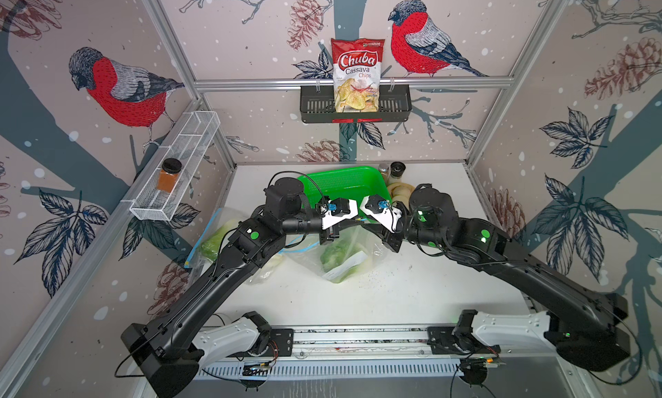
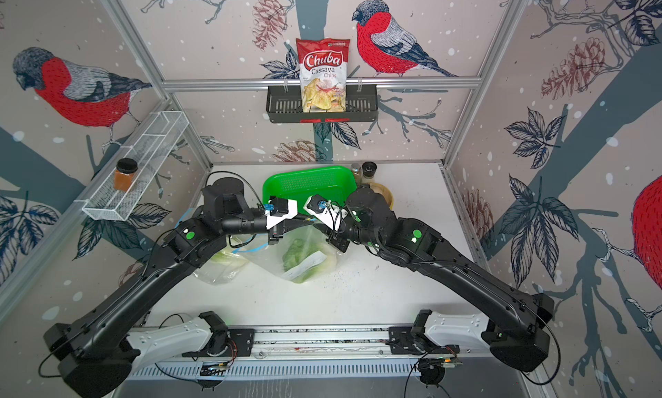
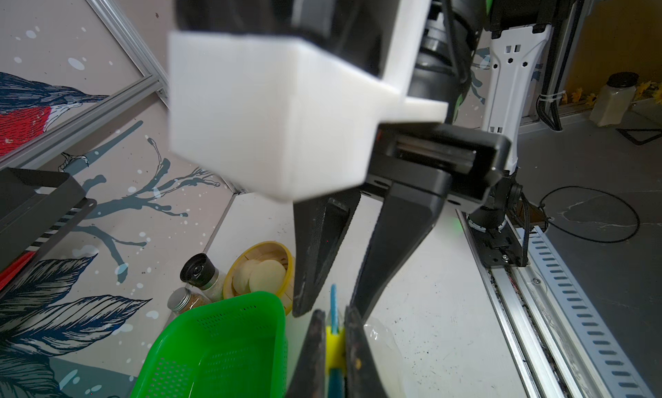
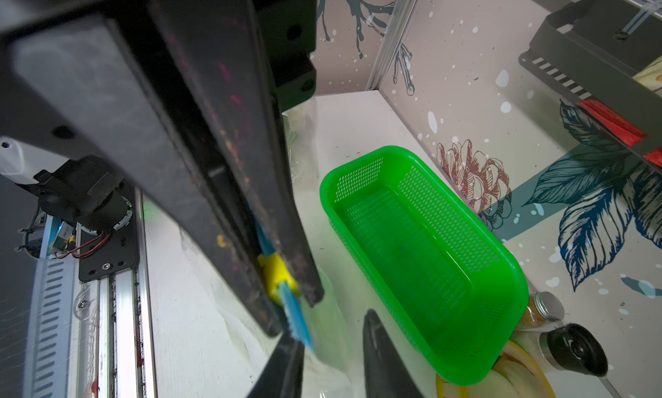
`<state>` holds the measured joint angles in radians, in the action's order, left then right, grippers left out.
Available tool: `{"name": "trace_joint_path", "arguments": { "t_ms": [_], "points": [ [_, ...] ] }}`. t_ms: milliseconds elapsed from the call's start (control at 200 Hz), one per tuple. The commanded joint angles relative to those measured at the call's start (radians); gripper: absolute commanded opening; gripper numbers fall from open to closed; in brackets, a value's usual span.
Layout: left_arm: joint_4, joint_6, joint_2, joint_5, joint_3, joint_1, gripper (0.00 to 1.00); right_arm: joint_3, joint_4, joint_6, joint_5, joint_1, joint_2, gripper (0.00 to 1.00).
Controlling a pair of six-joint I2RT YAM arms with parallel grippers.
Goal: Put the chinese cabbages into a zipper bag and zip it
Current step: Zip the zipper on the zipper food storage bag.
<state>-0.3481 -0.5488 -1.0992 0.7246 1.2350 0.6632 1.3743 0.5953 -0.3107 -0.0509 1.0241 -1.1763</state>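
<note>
Left gripper (image 3: 335, 317): clamped shut on the yellow slider (image 3: 335, 346) of the blue zip strip (image 4: 297, 321).
Right gripper (image 4: 327, 326): jaws parted, nothing gripped; zip strip seen just beside one finger; tips close to the left gripper's.
Bag (image 1: 374, 247): clear, held up by its top edge at table centre, bottom resting on the table (image 1: 394, 299).
Cabbage (image 1: 333, 254): seen inside the bag, green leaves up, pale base low; count cannot be told.
Second bag (image 1: 222, 220): laid partly under the left arm, second cabbage (image 1: 213, 242) seen inside.
Basket (image 1: 344, 183): green, placed behind both grippers, near the back wall.
</note>
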Motion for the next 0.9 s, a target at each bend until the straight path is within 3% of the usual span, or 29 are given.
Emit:
{"name": "trace_joint_path", "arguments": {
  "t_ms": [0, 260, 510, 896],
  "points": [
    [0.036, 0.003, 0.011, 0.007, 0.001, 0.001, 0.0, 0.015, -0.041, -0.002, -0.031, -0.007, -0.007, 0.3],
    [0.054, 0.021, 0.022, -0.028, -0.009, 0.001, 0.0, -0.002, -0.075, 0.001, -0.041, -0.014, 0.0, 0.19],
    [0.064, 0.06, 0.028, -0.071, -0.025, 0.001, 0.0, -0.04, -0.117, 0.028, -0.035, -0.023, 0.038, 0.0],
    [0.076, 0.137, 0.023, -0.116, -0.043, 0.001, 0.0, -0.109, -0.198, 0.086, 0.004, -0.036, 0.066, 0.0]
  ]
}}
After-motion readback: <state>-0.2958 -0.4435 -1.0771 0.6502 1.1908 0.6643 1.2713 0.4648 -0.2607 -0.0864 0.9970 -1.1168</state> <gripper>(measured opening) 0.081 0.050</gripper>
